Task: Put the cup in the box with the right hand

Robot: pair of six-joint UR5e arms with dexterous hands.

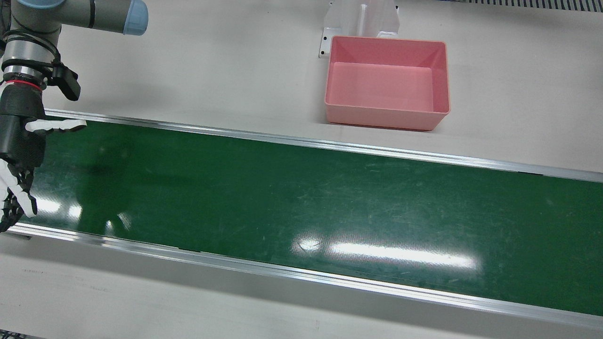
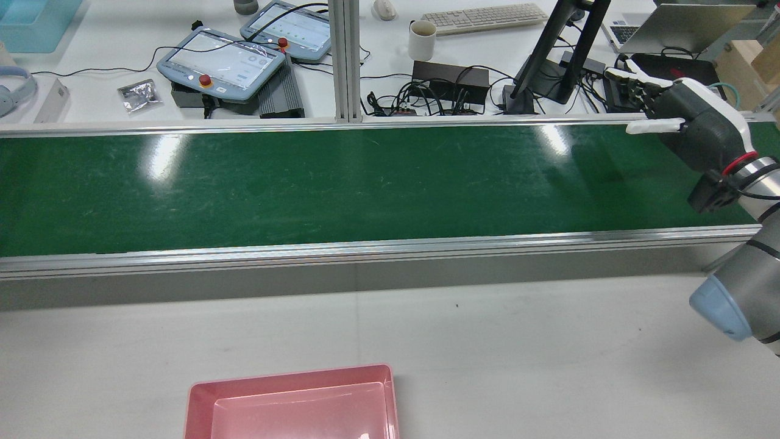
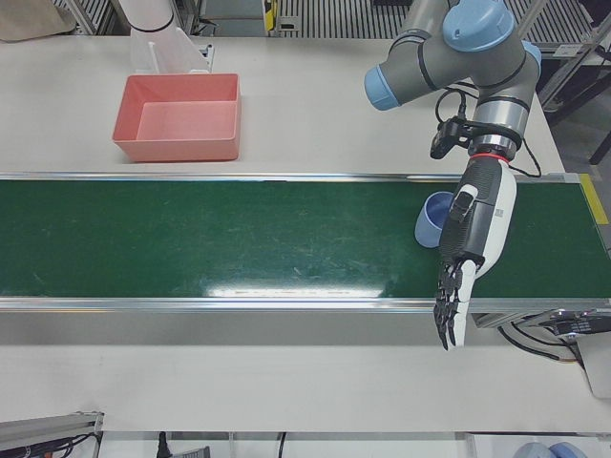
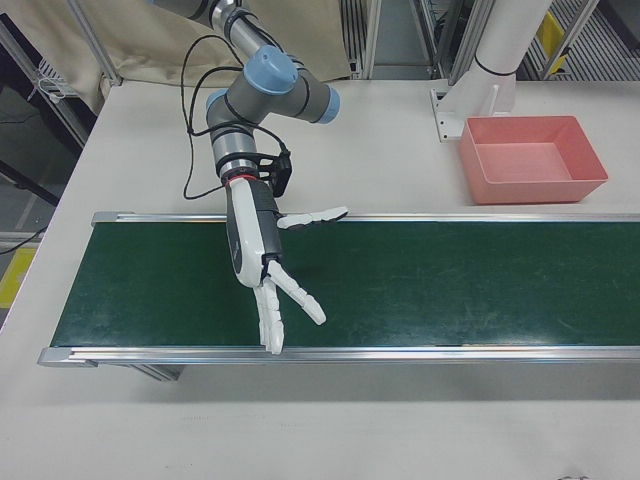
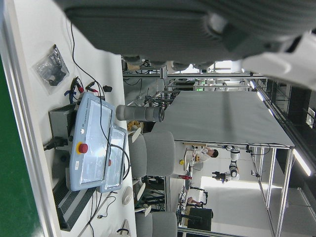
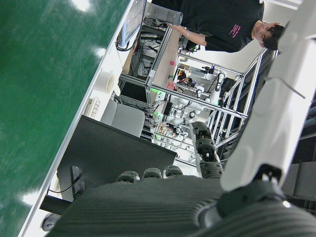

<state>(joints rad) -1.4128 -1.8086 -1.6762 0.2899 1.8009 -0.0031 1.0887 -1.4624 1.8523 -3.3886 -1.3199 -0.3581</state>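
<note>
Your right hand (image 4: 262, 262) hangs over the green belt (image 1: 301, 207) w/ fingers spread wide, holding nothing. Blue cup (image 3: 434, 219) sits on the belt just beside it. Pink box (image 1: 387, 82) on the tabletop (image 1: 212, 70), well apart, empty.

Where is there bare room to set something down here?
Most of the green belt is bare, from the right hand at its end onward. The pink box is empty too. The desk beyond the belt is cluttered.
</note>
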